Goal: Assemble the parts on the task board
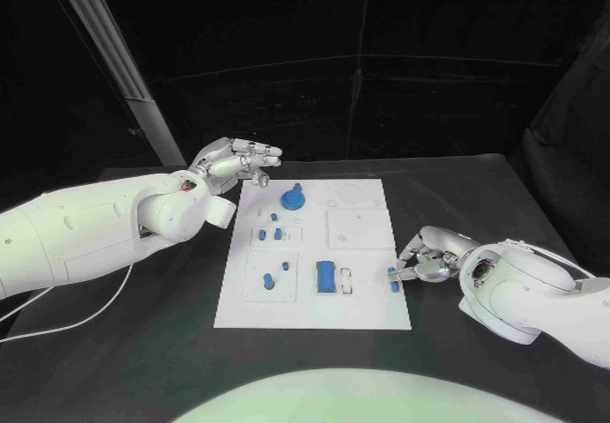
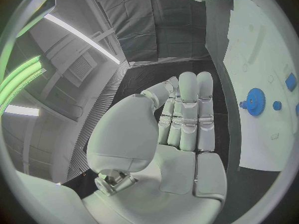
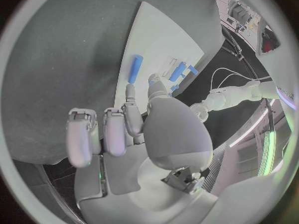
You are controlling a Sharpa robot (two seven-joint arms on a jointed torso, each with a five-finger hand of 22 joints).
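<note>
Head view gives us the white rectangular task board [image 1: 368, 304] lying flat in the middle of the black bench [image 1: 483, 189], though the small blue parts on it are too tiny for us to tell their shapes apart, except a round blue gear-like part [image 1: 293, 199] near the board's far left corner and a blue rectangular block [image 1: 327, 278] toward its near half. We see our left hand [image 1: 235, 161] raised just off the far left corner of the board, its fingers [image 2: 187, 109] held straight and close together, gripping nothing, and touching no part. Our right hand [image 1: 428, 257] is held raised at the board's right edge, and in the right wrist view its fingers [image 3: 129, 92] point toward a narrow blue bar-shaped part [image 3: 135, 68] lying near that edge. Bare black bench lies open on both sides of the board and beyond its far edge.
</note>
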